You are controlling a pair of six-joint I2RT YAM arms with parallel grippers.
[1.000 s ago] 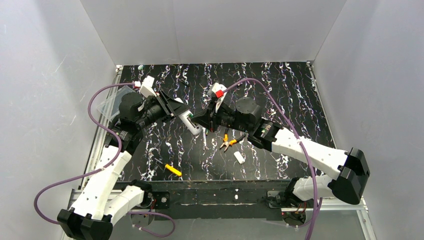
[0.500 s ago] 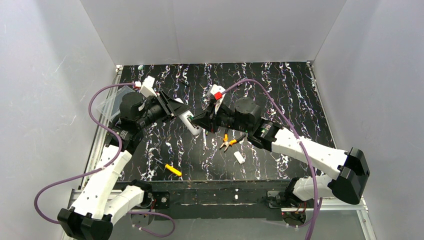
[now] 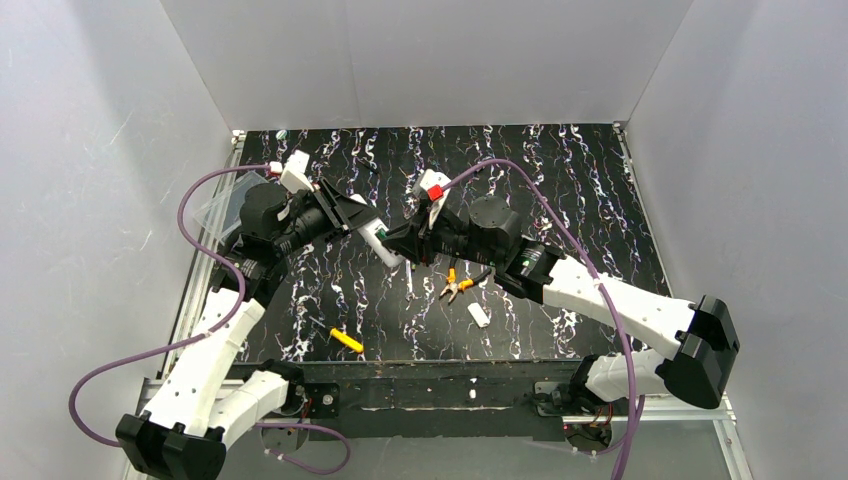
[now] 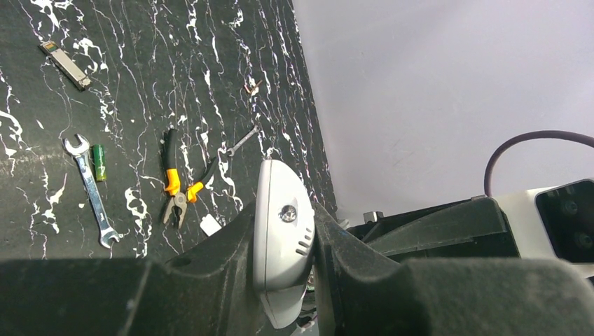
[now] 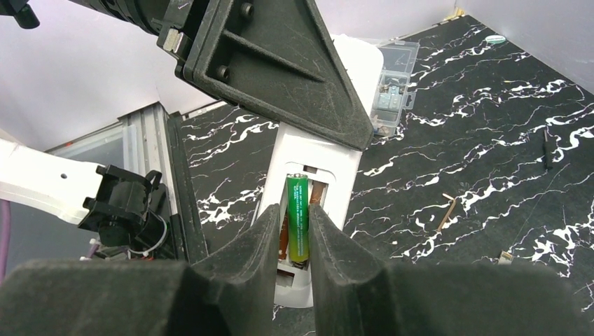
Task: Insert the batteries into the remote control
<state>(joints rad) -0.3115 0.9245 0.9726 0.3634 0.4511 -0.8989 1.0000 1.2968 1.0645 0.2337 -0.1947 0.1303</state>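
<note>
Your right gripper (image 5: 293, 213) has its jaws set narrow, one finger (image 5: 258, 238) on each side of a green battery (image 5: 297, 189). You can't tell whether they press it or only flank it. The battery lies lengthwise in the open bay at the back of the remote control (image 5: 335, 175). Your left gripper (image 4: 284, 231) is clamped on the remote's two sides, holding it above the table (image 4: 42, 105). On that table a second battery (image 4: 99, 162) lies just beside a wrench (image 4: 91, 192).

white remote (image 5: 329, 168), green battery (image 5: 298, 217) in its compartment
</note>
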